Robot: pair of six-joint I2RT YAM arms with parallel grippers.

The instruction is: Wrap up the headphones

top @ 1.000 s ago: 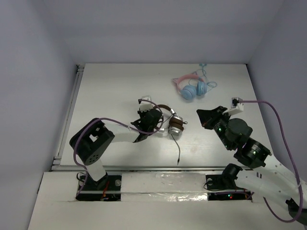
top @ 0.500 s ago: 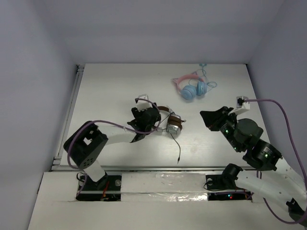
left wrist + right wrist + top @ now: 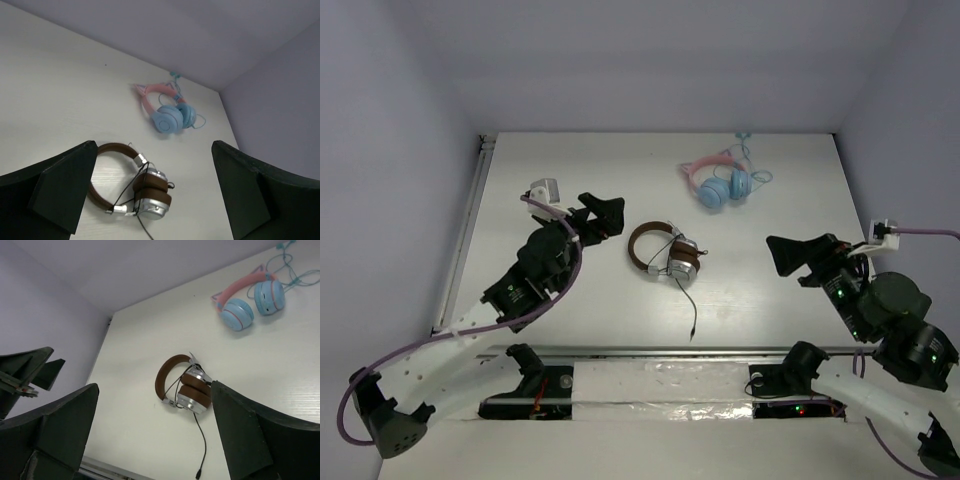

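Left gripper point(image 3: 603, 218) wide open, empty. Right gripper point(image 3: 788, 262) likewise, holding nothing. Brown headphones point(image 3: 682, 262) lie flat on table point(image 3: 570, 170) between them, touching neither. Cable point(image 3: 692, 318) tail trails toward near edge. Pink-blue headphones point(image 3: 720, 182) far side.

**Q:** What is the supporting surface?

**A:** A flat, off-white table point(image 3: 560, 170) with a faint wood grain.

**Q:** What lies directly on it?

**A:** Two items. Item 1, the reference item, is a pair of over-ear brown headphones point(image 3: 682, 262) with silver-and-brown round earcups. It lies flat near the table's middle, with the earcups side by side. Its thin dark cable point(image 3: 693, 318) crosses the earcups and then trails over the tabletop toward the near edge. The plug end rests loose on the surface.

**Q:** And item 2?

**A:** A smaller pair of pink-and-light-blue headphones point(image 3: 720, 180). It lies flat beyond the brown headphones and to their right, well apart from them. Its thin light-blue cord point(image 3: 745, 138) curls on the tabletop just beyond it.
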